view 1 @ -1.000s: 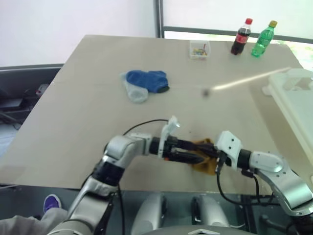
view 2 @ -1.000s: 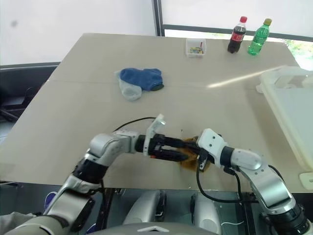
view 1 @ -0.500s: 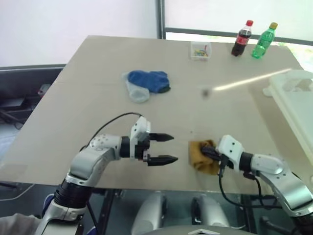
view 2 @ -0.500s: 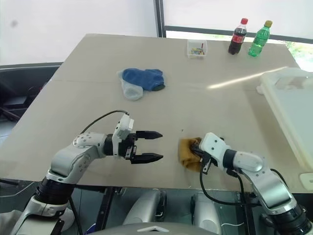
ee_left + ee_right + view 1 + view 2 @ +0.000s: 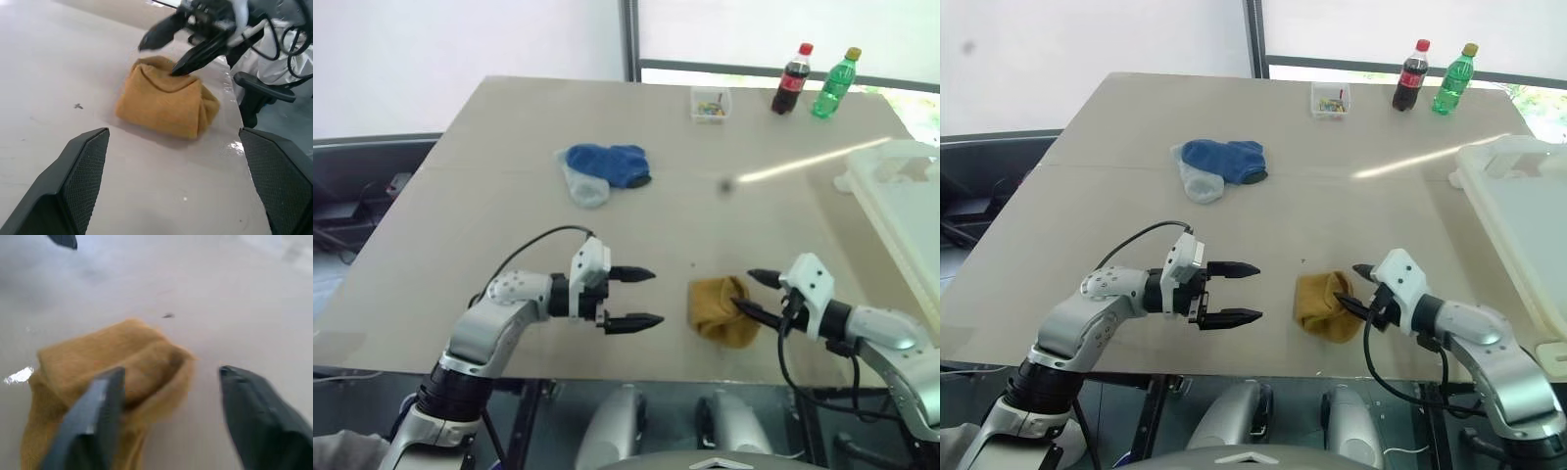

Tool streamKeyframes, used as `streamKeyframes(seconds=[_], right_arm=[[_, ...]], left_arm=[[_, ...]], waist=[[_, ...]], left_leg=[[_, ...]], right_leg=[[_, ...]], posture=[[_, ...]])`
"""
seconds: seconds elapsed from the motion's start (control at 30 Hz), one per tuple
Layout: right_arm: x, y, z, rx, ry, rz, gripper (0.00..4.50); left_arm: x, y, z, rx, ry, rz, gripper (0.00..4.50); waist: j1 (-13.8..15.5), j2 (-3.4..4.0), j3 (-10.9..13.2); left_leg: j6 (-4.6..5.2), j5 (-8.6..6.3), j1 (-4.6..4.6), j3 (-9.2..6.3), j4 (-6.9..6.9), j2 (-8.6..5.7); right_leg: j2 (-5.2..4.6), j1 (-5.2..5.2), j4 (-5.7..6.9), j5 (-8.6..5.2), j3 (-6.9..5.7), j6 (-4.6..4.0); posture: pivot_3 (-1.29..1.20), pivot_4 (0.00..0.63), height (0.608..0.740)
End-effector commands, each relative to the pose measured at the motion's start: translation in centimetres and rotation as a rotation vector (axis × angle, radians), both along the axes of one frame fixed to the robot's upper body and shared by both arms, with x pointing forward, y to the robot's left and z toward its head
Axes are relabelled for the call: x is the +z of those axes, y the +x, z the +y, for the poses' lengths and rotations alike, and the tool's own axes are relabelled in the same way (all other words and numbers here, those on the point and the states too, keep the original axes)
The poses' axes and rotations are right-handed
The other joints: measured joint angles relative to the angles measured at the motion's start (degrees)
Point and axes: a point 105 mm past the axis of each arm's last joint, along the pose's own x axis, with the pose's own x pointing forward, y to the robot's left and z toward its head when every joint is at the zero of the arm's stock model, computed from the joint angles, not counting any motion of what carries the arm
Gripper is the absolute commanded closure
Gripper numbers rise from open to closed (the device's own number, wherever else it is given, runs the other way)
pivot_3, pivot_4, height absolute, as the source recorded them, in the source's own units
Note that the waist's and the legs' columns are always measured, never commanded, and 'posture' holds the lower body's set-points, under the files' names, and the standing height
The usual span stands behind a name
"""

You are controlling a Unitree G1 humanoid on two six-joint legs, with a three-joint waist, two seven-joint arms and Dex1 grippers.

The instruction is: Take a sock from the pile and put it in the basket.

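A mustard-yellow sock [image 5: 717,309] lies crumpled on the table near the front edge. My right gripper [image 5: 744,292] is open just to its right, the lower fingertip touching the sock's top fold [image 5: 166,98]. In the right wrist view one finger [image 5: 93,421] overlaps the sock [image 5: 112,372]. My left gripper [image 5: 644,298] stands open a hand-width to the sock's left, pointing at it, with nothing between its fingers. The pile [image 5: 605,168], blue socks and a pale one, sits further back on the left. The white basket [image 5: 901,191] is at the right edge.
A small clear box [image 5: 711,103] with coloured bits, a cola bottle [image 5: 790,80] and a green bottle [image 5: 830,84] stand at the table's far edge. The beige table [image 5: 489,225] ends just in front of both grippers.
Both grippers were together at the yellow sock. The left one drew back to the left. The right one has opened, let the sock go and moved slightly right.
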Motion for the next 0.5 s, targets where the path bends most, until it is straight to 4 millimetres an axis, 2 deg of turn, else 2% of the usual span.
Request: streamKeyframes(seconds=[0.03, 0.2, 0.27, 0.37, 0.5], right_arm=[[1.9, -0.6, 0.8, -0.026, 0.058, 0.006, 0.10], [0.0, -0.3, 2.0, -0.078, 0.102, 0.154, 0.10], [-1.9, 0.1, 1.8, -0.144, 0.086, 0.252, 0.10], [-4.3, -0.7, 2.0, -0.134, 0.003, 0.356, 0.10], [-6.4, -1.6, 1.6, -0.115, -0.113, 0.417, 0.10]], left_arm=[[0.0, -0.1, 0.2, 0.004, 0.008, -0.020, 0.00], [0.0, -0.1, 0.5, 0.005, 0.015, -0.013, 0.00], [0.0, -0.1, 0.5, 0.007, 0.016, -0.012, 0.00], [0.3, 0.1, 0.6, 0.020, 0.011, -0.013, 0.00], [0.4, -0.2, 0.5, 0.013, 0.009, -0.034, 0.00]], waist=[[0.0, 0.04, 0.0], [0.0, 0.06, 0.0], [0.0, 0.09, 0.1], [0.0, 0.15, 0.1], [0.0, 0.14, 0.1]], left_leg=[[0.00, 0.00, 0.00, 0.00, -0.02, 0.01], [0.00, 0.00, -0.01, 0.01, -0.03, 0.01], [0.00, 0.00, -0.05, 0.03, -0.03, -0.01], [0.00, 0.00, -0.09, 0.03, -0.03, -0.03], [0.00, 0.00, -0.12, 0.03, -0.03, -0.03]], right_leg=[[0.01, -0.02, 0.00, 0.00, 0.00, 0.00], [-0.02, -0.09, -0.02, 0.00, 0.01, -0.01], [-0.04, -0.13, -0.03, 0.00, 0.03, -0.01], [-0.06, -0.16, -0.04, 0.00, 0.03, -0.01], [-0.04, -0.19, -0.04, 0.00, 0.03, -0.01]], posture=[[0.00, 0.150, 0.729], [0.00, 0.150, 0.729], [0.00, 0.150, 0.729], [0.00, 0.150, 0.729], [0.00, 0.150, 0.729]])
